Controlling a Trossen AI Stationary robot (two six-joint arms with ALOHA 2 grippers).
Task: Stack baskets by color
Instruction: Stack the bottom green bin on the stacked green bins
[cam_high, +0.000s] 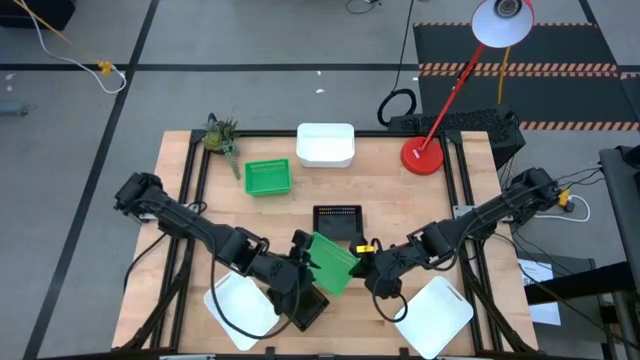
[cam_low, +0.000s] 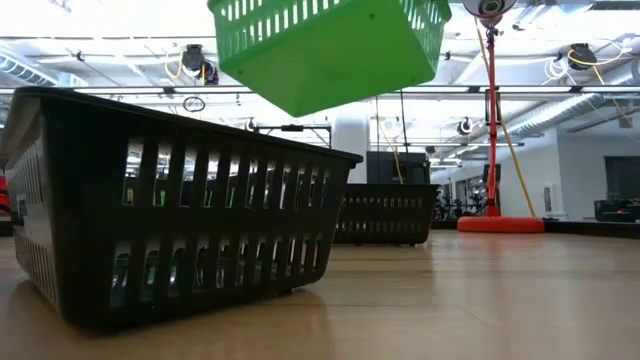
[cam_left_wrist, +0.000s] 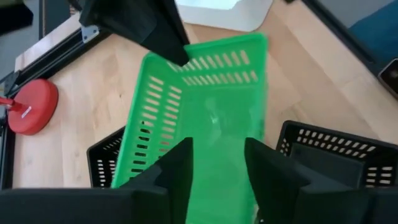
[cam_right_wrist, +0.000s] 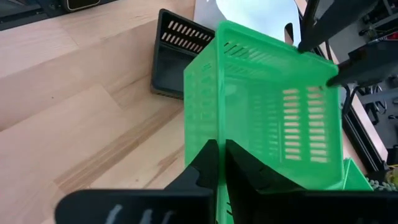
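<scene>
A green basket (cam_high: 333, 262) hangs tilted above the table's middle, seen high in the low view (cam_low: 330, 50). My right gripper (cam_right_wrist: 217, 158) is shut on one end of it. My left gripper (cam_left_wrist: 217, 168) is at the opposite end, its fingers apart with green plastic showing between them. On the wood stand a second green basket (cam_high: 267, 177), a white basket (cam_high: 325, 145) at the far edge, two white ones (cam_high: 240, 305) (cam_high: 435, 315) near the front, a black basket (cam_high: 338, 220) and another black one (cam_low: 170, 210) close to the front. My right gripper pinches the green basket's rim (cam_right_wrist: 217, 137) near a corner of its end, between its two shut fingers. The fingers slant down from the table's right side. The basket is lifted clear of the table and tilted. My left gripper: I cannot tell whether its fingers (cam_left_wrist: 180, 174) touch the basket.
A red lamp base (cam_high: 423, 157) with its slanting pole stands at the far right. A small plant (cam_high: 220, 135) sits at the far left corner. Black rails run along the table's sides. Bare wood lies between the far baskets and the arms.
</scene>
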